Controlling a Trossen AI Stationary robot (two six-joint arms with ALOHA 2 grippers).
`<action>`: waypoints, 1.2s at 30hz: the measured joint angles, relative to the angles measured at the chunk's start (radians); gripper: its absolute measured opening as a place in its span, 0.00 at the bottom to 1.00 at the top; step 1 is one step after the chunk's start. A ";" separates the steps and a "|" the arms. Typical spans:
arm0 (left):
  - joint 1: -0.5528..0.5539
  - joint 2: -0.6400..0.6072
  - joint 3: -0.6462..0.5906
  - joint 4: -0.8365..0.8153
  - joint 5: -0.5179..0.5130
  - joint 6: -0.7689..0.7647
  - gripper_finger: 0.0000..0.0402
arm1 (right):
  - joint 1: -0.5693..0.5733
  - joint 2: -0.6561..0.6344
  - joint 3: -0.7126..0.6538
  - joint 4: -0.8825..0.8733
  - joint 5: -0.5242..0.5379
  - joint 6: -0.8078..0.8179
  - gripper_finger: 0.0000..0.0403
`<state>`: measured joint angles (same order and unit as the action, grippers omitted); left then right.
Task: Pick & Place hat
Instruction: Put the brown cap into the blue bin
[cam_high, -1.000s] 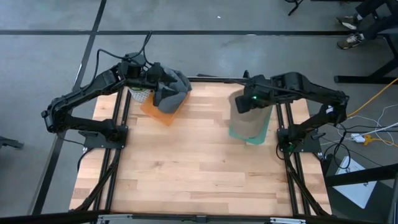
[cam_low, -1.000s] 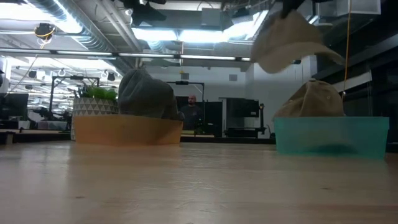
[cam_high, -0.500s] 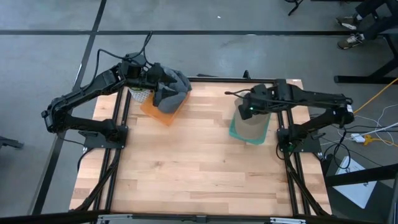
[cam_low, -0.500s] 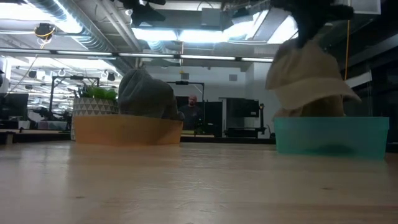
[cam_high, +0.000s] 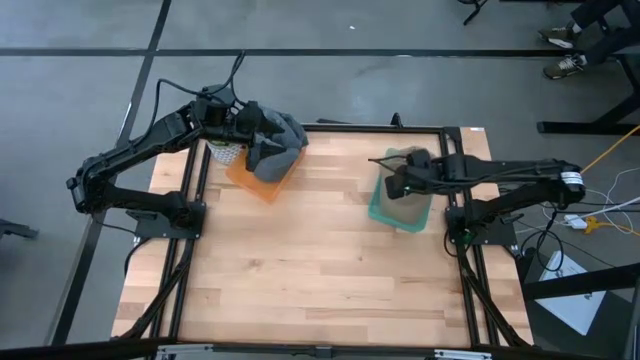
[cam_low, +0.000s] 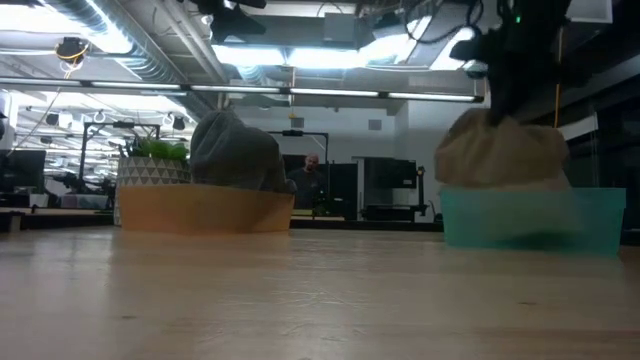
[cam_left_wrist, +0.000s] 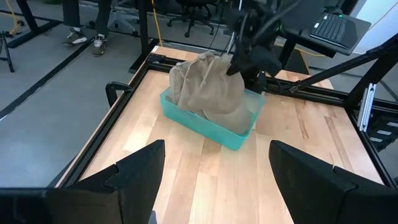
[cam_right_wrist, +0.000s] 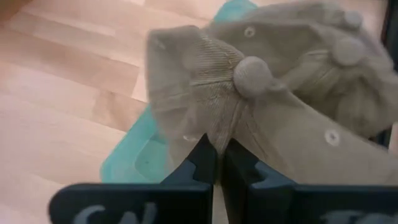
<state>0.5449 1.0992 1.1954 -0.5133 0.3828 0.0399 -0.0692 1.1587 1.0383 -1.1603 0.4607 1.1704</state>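
Observation:
A tan hat (cam_low: 500, 150) sits in the teal bin (cam_low: 530, 215) at the table's far right, with my right gripper (cam_right_wrist: 217, 155) shut on it from above. Under it lies a second tan hat (cam_right_wrist: 348, 50), its top button showing. A grey hat (cam_high: 277, 150) rests in the orange tray (cam_high: 250, 182) at the far left. My left gripper (cam_high: 258, 135) hovers over that grey hat. It stands open, with nothing between its fingers (cam_left_wrist: 140, 171). My right gripper pinches a raised fold of the tan hat's crown (cam_right_wrist: 211, 127), just beside its top button (cam_right_wrist: 252, 74), between its two fingers. The fingers come slanting down from above. The hat's lower part rests in the teal bin on the other tan hat.
A small potted plant (cam_low: 155, 160) stands behind the orange tray at the far left corner. Bare wooden tabletop (cam_high: 320, 260) spreads between the two containers and toward the near edge. Black frame rails (cam_high: 465, 270) run along both sides of the table.
My right gripper has come down, still shut on the tan hat. The hat hung clear high above the teal bin; now it has sunk into the bin and settled on the tan hat lying there.

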 joint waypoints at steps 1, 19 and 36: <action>0.000 0.000 0.000 0.000 0.000 0.000 0.70 | 0.000 0.000 -0.023 0.014 -0.001 0.001 0.03; 0.000 0.000 0.000 0.011 0.000 0.000 0.70 | 0.000 0.004 -0.132 0.185 -0.092 0.003 0.13; 0.000 0.000 0.000 0.019 0.000 0.000 0.70 | -0.005 -0.034 -0.132 0.322 -0.209 0.000 0.40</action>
<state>0.5449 1.0996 1.1950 -0.4946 0.3824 0.0396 -0.0742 1.1243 0.9062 -0.8387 0.2512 1.1705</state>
